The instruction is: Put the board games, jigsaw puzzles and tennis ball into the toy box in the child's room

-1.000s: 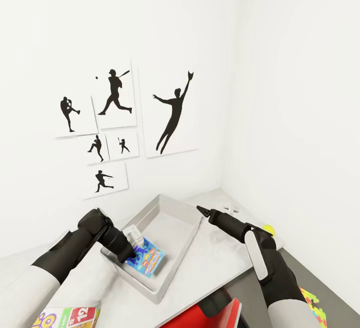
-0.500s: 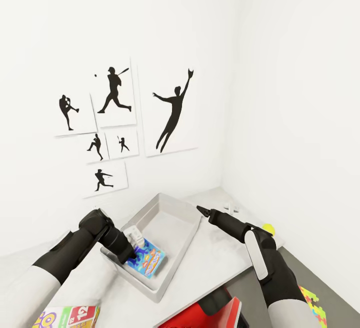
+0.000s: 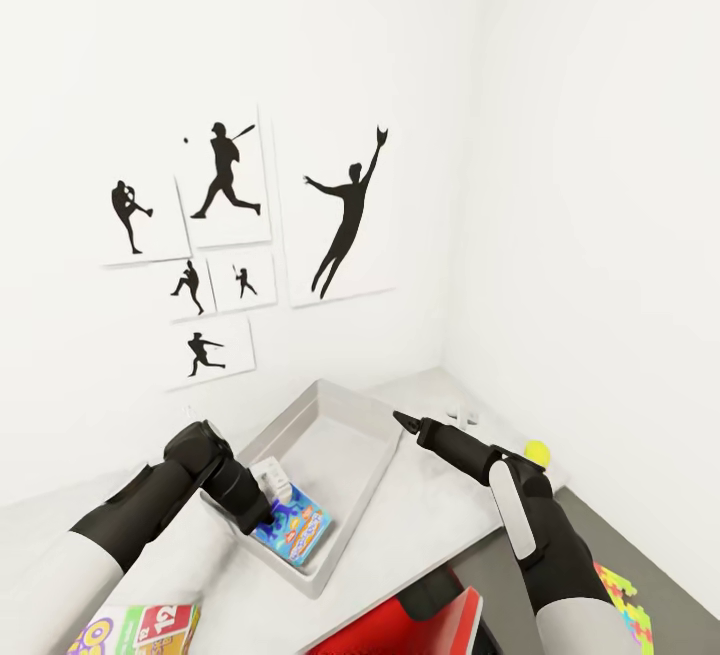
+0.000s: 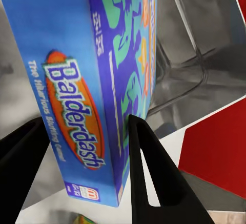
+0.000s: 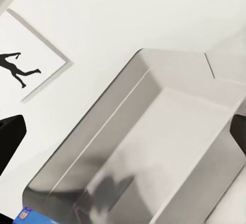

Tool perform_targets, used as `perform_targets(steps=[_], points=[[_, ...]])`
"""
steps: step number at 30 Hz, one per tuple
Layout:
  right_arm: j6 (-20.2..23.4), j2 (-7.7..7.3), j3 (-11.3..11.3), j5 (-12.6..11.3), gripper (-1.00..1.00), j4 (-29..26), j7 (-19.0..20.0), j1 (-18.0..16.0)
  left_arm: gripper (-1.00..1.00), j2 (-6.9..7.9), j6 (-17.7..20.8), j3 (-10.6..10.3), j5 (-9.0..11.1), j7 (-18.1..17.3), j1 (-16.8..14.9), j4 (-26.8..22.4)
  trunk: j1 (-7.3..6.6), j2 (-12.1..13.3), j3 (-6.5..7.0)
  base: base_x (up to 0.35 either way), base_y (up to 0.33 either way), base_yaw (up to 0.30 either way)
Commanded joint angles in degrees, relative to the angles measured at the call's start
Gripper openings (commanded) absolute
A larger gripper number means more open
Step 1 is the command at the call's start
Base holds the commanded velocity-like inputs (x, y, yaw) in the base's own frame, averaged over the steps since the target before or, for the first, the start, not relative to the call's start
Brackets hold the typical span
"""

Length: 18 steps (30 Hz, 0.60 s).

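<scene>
We hold the blue game (image 4: 97, 85) by its broad faces in the left end effector (image 4: 84, 131), low inside the toy box (image 3: 345, 405); light, stiff, slick card. Skip-Bo (image 3: 135, 628) lies nearest on the bench (image 3: 440, 510). The right end effector (image 3: 405, 422) hovers open-fingered over the far rim, the ball (image 3: 537, 452) beyond.

The head camera looks down from above and behind both arms. Each wrist camera looks closely along its fingers; all share the grey tray (image 3: 345, 455) (image 4: 195, 55) (image 5: 154, 147).
</scene>
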Motion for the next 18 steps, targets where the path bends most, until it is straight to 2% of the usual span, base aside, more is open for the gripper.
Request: perform_targets(steps=[1,18], points=[[0.5,0.06,-0.2,-0.3,1.00,0.0,0.1,0.0,-1.00,0.03,0.4,-0.1,-0.6,-0.5,0.0,-0.1,0.02,-0.1,-0.12,0.000,0.000,0.000],[0.3,0.07,-0.2,-0.2,1.00,-0.1,0.0,0.0,-1.00,0.02,0.4,0.0,-0.5,-0.4,-0.1,0.0,0.02,-0.1,-0.29,0.000,0.000,0.000]])
